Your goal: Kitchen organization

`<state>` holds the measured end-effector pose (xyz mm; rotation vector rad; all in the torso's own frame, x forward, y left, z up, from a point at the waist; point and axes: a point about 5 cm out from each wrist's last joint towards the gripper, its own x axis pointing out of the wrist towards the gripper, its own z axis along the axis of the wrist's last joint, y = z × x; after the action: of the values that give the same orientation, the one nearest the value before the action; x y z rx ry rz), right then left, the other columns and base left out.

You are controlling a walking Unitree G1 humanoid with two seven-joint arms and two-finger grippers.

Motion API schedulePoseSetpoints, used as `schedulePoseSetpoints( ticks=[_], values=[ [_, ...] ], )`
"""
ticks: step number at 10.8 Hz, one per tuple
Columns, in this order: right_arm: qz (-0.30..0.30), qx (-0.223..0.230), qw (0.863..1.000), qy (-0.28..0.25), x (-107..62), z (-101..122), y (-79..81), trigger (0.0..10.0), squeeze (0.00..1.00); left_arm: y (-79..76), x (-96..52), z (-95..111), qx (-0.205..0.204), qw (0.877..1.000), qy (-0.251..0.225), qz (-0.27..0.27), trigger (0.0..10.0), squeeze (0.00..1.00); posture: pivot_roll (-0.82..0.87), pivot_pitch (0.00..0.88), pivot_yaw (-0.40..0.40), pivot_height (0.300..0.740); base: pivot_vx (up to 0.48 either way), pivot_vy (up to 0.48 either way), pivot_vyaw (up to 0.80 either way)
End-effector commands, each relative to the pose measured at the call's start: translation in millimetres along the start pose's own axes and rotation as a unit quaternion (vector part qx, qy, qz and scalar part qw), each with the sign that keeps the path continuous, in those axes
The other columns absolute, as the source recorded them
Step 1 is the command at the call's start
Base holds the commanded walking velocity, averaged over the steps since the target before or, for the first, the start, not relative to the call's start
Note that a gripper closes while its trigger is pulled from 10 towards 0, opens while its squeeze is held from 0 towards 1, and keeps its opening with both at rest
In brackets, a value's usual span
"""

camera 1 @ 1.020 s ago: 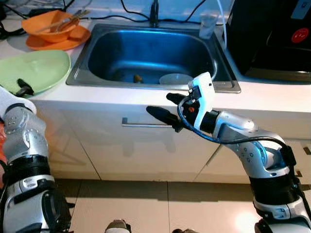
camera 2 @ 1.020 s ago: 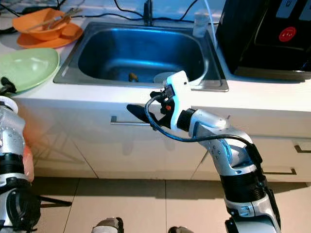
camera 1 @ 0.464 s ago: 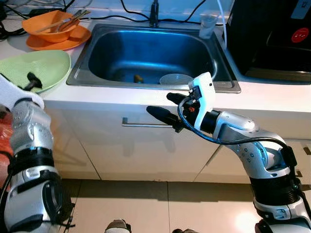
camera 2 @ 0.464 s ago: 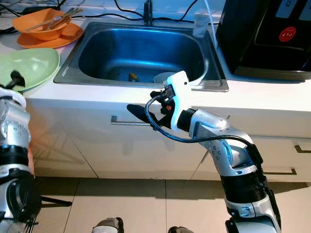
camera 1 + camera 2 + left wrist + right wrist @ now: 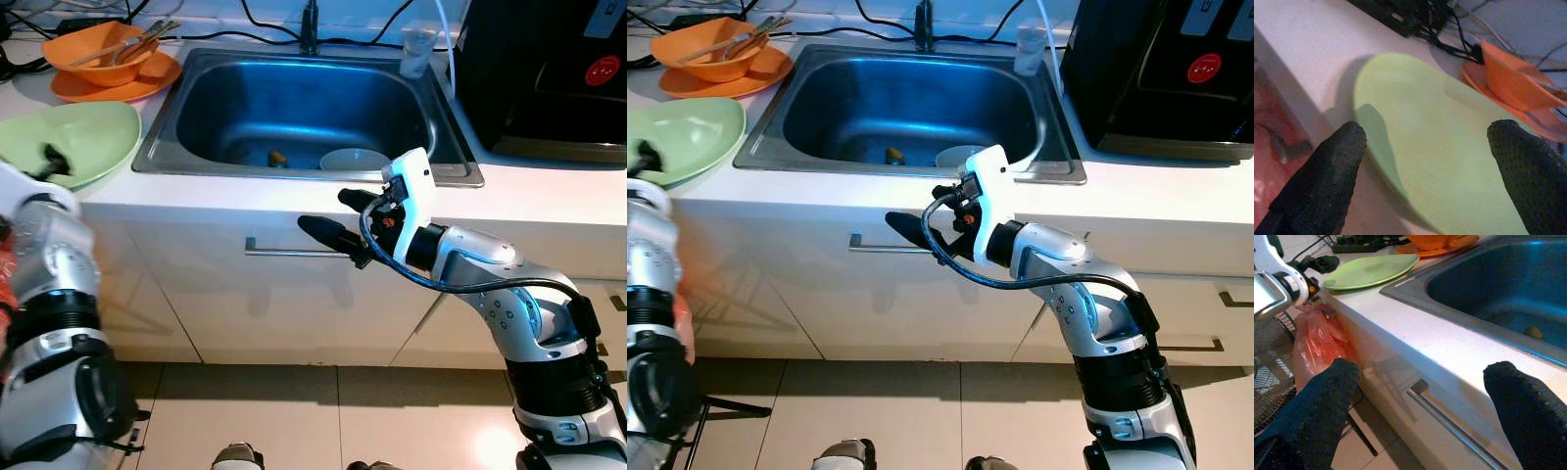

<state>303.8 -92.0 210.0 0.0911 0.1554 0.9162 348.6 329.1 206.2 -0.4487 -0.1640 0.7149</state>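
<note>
Landmark taken: steel sink [image 5: 157, 147], set into white surface [image 5: 549, 196].

Left of sink, on the surface: pale green plate [image 5: 88, 137], lying flat, near front edge. Behind the plate, at sink's far-left corner: orange bowl [image 5: 93, 49] resting on orange plate [image 5: 147, 83], utensils [image 5: 142, 39] lying in the bowl. Black cables [image 5: 265, 24] trailing along the back of the surface behind sink.

Inside sink: small pale bowl [image 5: 355, 160] at front right of basin; small brownish item [image 5: 278, 157] just left of it, not identifiable. Clear cup [image 5: 418, 49] at sink's far-right corner. Black appliance [image 5: 549, 73] with red round label, right of sink.

Left end effector [image 5: 1425, 166]: low at the near rim of the green plate, left of sink; fingers [image 5: 1327, 176] spread wide apart, nothing between them, not seen touching the plate. Tip seen over plate's near-left edge from head view [image 5: 49, 162].

Right end effector [image 5: 333, 220]: held in front of sink, at about surface height, well above drawer handle [image 5: 284, 252] on the cabinet front; fingers [image 5: 1317, 406] parted, empty. Contact with handle: none.

Below the surface, left of sink: red-orange plastic bag [image 5: 1317, 345] hanging beside the cabinet. Tiled floor [image 5: 323, 411] beneath.
</note>
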Motion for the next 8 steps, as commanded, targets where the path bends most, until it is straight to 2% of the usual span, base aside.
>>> schedulePoseSetpoints(
  ticks=[1,2,3,4,8],
  values=[
    [-0.001,-0.004,1.0,-0.002,-2.3,2.0,0.5,10.0,0.09,6.8,1.0,-0.7,-0.002,1.0,0.003,0.021,10.0,0.96,0.1,0.106,-0.008,0.74,0.0,0.0,0.0],
    [0.0,-0.003,1.0,-0.003,-1.4,2.4,0.9,10.0,0.09,7.3,1.1,-4.4,-0.013,0.999,0.015,0.027,10.0,0.54,0.1,0.107,-0.009,0.74,0.0,0.0,0.0],
    [0.0,-0.004,1.0,-0.003,-1.5,2.6,0.9,10.0,0.09,6.8,1.0,-6.6,-0.025,0.999,0.024,0.031,10.0,0.18,0.1,0.107,-0.01,0.74,0.0,0.0,0.0],
    [-0.002,-0.004,1.0,-0.003,-2.3,2.7,0.4,10.0,0.09,5.2,1.2,-9.0,-0.039,0.998,0.033,0.03,10.0,0.0,0.1,0.107,-0.01,0.74,0.0,0.0,0.0],
    [-0.004,-0.004,1.0,-0.003,-3.2,2.9,0.7,10.0,0.09,-4.8,2.4,-15.5,-0.081,0.995,0.061,0.016,10.0,0.0,0.09,0.107,-0.005,0.74,0.0,0.0,0.0]
  ],
)
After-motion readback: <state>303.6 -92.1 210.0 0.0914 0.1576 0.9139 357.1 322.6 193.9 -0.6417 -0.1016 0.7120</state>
